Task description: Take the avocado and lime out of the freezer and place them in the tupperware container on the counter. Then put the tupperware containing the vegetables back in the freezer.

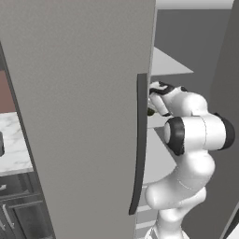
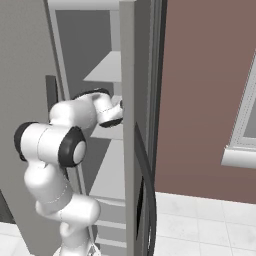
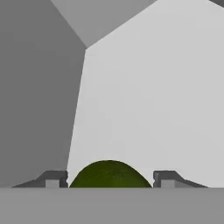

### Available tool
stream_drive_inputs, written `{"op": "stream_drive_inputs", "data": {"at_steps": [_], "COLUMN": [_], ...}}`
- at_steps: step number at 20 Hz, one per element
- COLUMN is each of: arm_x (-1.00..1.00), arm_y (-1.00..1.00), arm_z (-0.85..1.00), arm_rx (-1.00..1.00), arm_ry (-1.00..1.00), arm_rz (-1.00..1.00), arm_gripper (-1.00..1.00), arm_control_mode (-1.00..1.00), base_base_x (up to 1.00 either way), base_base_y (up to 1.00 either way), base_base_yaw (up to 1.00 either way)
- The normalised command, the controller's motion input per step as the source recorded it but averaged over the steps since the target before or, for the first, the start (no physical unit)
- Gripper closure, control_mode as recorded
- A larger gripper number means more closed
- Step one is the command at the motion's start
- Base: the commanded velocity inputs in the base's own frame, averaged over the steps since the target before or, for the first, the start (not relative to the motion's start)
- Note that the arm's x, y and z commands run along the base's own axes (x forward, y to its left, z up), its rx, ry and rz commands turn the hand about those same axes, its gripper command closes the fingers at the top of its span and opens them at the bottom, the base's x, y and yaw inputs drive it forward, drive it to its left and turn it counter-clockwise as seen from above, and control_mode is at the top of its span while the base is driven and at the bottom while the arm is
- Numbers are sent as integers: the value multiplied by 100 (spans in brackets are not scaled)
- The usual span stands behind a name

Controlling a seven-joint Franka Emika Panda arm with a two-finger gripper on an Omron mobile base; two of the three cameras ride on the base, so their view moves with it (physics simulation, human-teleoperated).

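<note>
Gripper (image 3: 109, 181) is deep inside the freezer (image 1: 84, 116), over a pale shelf (image 3: 153, 96). Dark green rounded fruit (image 3: 108, 175) sits between my fingertips (image 3: 54, 179), jaws wide on either side; can't tell if they're touching it yet. Looks like the avocado, though it could be the lime. Step in hand: first pick. Next: close firmly, lift clear of shelf, back out past the door toward the counter (image 1: 11, 144).

Green fruit (image 3: 108, 174) half-cut by bottom edge
</note>
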Motion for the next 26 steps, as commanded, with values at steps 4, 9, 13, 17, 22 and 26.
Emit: {"op": "stream_drive_inputs", "data": {"at_steps": [4, 9, 13, 17, 22, 26], "arm_x": [-100, -100, -100, -100, -100, -100], "arm_y": [-1, 0, 0, 0, 0, 0], "arm_z": [20, 75, 100, 100, 100, 100], "arm_rx": [0, 0, -1, -2, -3, -3], "arm_ry": [-18, -23, -20, -10, -1, 1], "arm_rz": [0, 0, 0, 0, 0, 0], "arm_gripper": [100, 100, 100, 100, 100, 100], "arm_control_mode": [-100, -100, -100, -100, -100, -100], "base_base_x": [0, 0, 0, 0, 0, 0], "base_base_y": [0, 0, 0, 0, 0, 0], "base_base_yaw": [0, 0, 0, 0, 0, 0]}}
